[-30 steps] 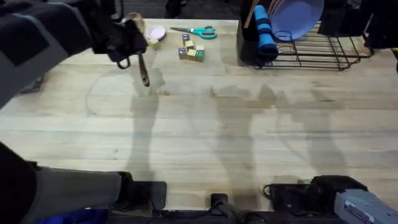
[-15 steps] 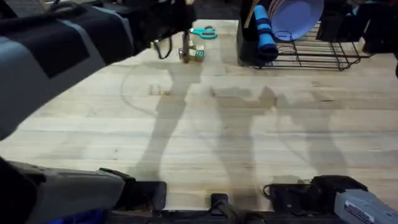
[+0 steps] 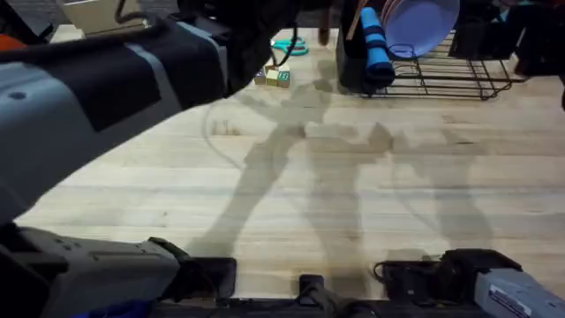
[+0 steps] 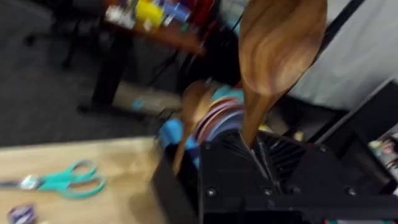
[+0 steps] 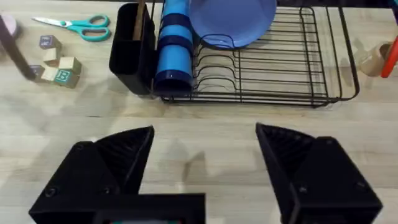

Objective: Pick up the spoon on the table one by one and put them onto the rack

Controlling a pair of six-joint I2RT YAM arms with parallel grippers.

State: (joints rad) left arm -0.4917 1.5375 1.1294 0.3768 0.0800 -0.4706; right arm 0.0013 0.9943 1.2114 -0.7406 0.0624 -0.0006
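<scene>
**Spoon nears the rack**

Now airborne over the far side of the table (image 3: pixel 291 185), the left arm carries a spoon (image 4: pixel 280 50) toward the rack (image 5: pixel 273 68), its left end effector (image 4: pixel 264 168) clamped on the handle. Next, by my reckoning: lower it into the black caddy (image 5: pixel 127 50). The right end effector (image 5: pixel 205 162) hangs wide open, empty. The spoon is brown, grained wood, round-bowled.

My spoon (image 4: pixel 280 46) is smooth, grained brown wood; the counter (image 3: pixel 335 203) is pale matt plank; the rack (image 5: pixel 261 68) is thin black wire.
</scene>
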